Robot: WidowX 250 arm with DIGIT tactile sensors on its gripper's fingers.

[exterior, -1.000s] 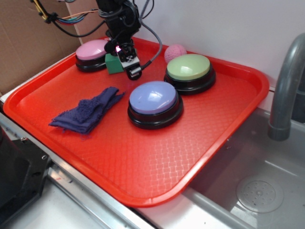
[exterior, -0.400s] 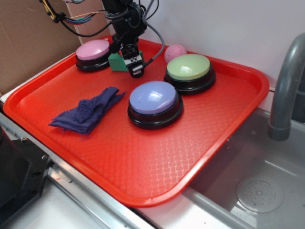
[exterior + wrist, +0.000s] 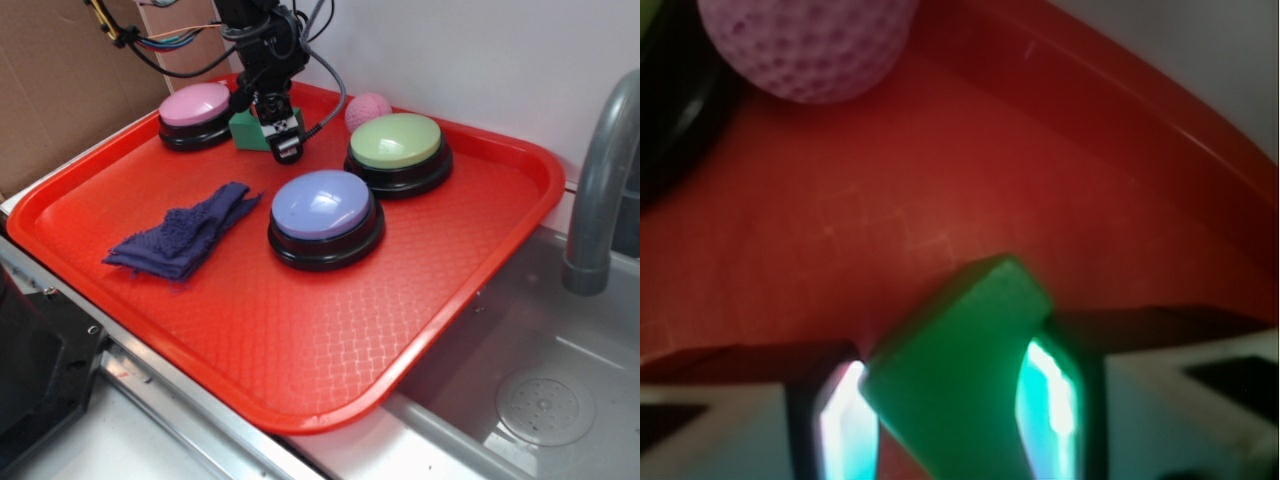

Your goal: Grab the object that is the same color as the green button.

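Clamped around the green block (image 3: pixel 960 375), the gripper (image 3: pixel 952 405) looks to me like it has the right thing: in the wrist view both fingers (image 3: pixel 1055 400) sit against the block's sides, and it is wedged between them at a skew, one corner pointing up toward the tray's far rim. From the exterior camera the block (image 3: pixel 246 129) is at the back of the red tray (image 3: pixel 300 340), just beside the pink button (image 3: pixel 194 105) and well apart from the green button (image 3: pixel 396 141) whose colour it is meant to match.

It is still resting on the tray floor.

My worry is that skew. With the fingers bearing near corners rather than flat faces, I'd judge the block could twist or squirt out on a fast lift. The pink button is close on 1 side, so a sideways swing might clip it. The pink ball (image 3: pixel 805 45) lies further off near the green button, and the blue button (image 3: pixel 324 207) and purple cloth (image 3: pixel 185 235) are out of the way.
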